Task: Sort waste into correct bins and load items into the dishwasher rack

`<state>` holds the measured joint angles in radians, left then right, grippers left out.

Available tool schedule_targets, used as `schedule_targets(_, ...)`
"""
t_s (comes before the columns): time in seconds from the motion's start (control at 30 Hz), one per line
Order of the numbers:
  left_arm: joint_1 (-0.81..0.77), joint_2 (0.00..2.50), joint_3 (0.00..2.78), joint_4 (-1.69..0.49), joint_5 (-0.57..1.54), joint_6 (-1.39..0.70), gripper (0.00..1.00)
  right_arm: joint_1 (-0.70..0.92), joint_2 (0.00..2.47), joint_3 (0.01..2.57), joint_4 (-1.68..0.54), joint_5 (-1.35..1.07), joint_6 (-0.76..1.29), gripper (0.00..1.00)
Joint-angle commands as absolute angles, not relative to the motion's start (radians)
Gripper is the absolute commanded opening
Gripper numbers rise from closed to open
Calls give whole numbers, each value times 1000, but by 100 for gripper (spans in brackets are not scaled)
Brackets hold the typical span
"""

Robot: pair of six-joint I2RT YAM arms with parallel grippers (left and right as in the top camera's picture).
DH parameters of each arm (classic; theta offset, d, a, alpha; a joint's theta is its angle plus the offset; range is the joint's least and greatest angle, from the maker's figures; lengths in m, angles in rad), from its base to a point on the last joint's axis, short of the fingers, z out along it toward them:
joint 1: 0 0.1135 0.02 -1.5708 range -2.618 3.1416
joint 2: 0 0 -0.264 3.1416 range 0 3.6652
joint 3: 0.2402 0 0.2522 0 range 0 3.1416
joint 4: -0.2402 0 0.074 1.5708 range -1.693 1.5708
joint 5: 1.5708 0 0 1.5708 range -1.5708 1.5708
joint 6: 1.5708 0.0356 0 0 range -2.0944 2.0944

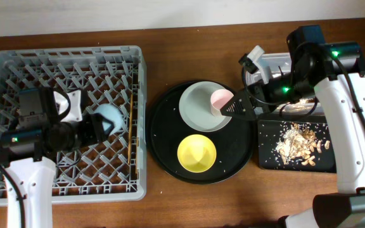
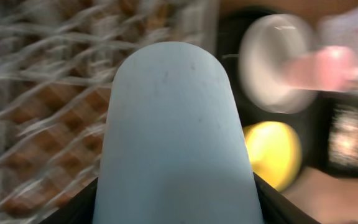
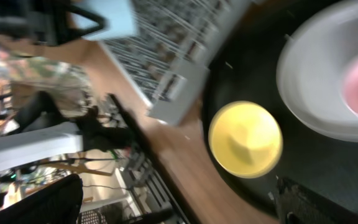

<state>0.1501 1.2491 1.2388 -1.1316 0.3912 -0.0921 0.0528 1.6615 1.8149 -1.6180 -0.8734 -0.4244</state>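
Grip notes: left jaws clamped on light blue cup point(image 2: 176, 137), over right part of dishwasher rack point(image 1: 68, 52). Right jaws sat just beside pink cup point(image 1: 219, 99) on plate point(image 1: 195, 106); they were fully open.

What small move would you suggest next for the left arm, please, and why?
Probably lower the light blue cup straight down onto the pegs of the dishwasher rack. The left end effector is shut on the cup, which sits over the rack's right half, and neither view confirms that it is seated, so opening now might let it tip.
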Motion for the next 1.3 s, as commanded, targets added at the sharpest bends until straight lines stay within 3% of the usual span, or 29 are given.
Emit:
schedule_targets(0.0,154,1257,1242,-1179,101,-135,46,55,1662,1780,-1615,-720,-357,99)
schedule_targets(0.43,153,1431,1242,-1176,121,-138,46,55,1662,1707,-1573,-720,-358,99)
schedule_targets(0.93,119,1444,1222,-1162,161,-138,47,55,1662,1706,-1570,-720,-357,99)
schedule_targets(0.97,118,1444,1218,-1159,161,-138,54,55,1662,1706,-1570,-721,-357,99)
schedule_targets(1.0,119,1444,1216,-1155,160,-138,69,55,1662,1706,-1570,-721,-357,99)
schedule_targets(1.1,119,1444,1216,-1141,160,-138,99,55,1662,1706,-1571,-720,-357,99)
schedule_targets(1.27,121,1443,1253,-1126,168,-138,99,60,1662,1706,-1583,-809,-357,99)
